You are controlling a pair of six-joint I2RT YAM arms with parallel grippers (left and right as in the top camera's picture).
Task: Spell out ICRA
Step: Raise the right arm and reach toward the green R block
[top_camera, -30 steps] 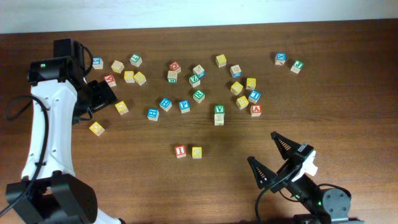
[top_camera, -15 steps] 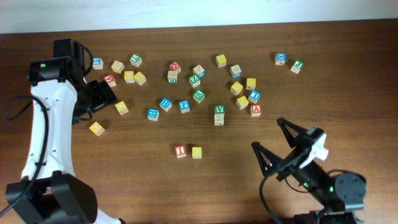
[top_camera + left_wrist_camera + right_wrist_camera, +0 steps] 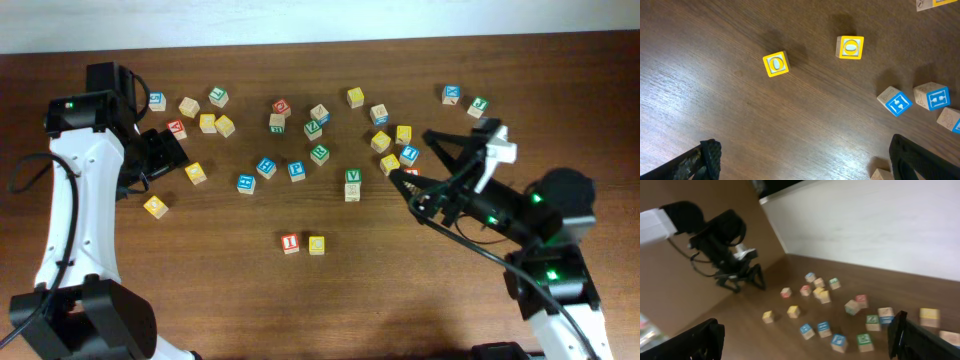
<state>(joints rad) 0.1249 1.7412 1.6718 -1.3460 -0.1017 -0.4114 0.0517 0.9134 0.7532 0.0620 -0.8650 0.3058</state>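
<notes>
Nearest the arms the dark wooden tabletop [image 3: 230, 310] lies bare. Farther in, the red "I" cube [image 3: 290, 243] sits just beside the yellow "C" cube [image 3: 316, 244]. Beyond, the right claw [image 3: 407, 152] gapes wide over the scattered cubes, half hiding the red "A" cube [image 3: 413, 173]. The left claw [image 3: 802, 150] is spread wide too. A pale wall [image 3: 320, 20] borders the far edge.

White left arm [image 3: 70, 200] bends inward with its black left gripper [image 3: 165, 155] spread wide; black right gripper [image 3: 424, 163] sits raised and tilted, pointing leftward, fingers [image 3: 445, 143] likewise apart.
</notes>
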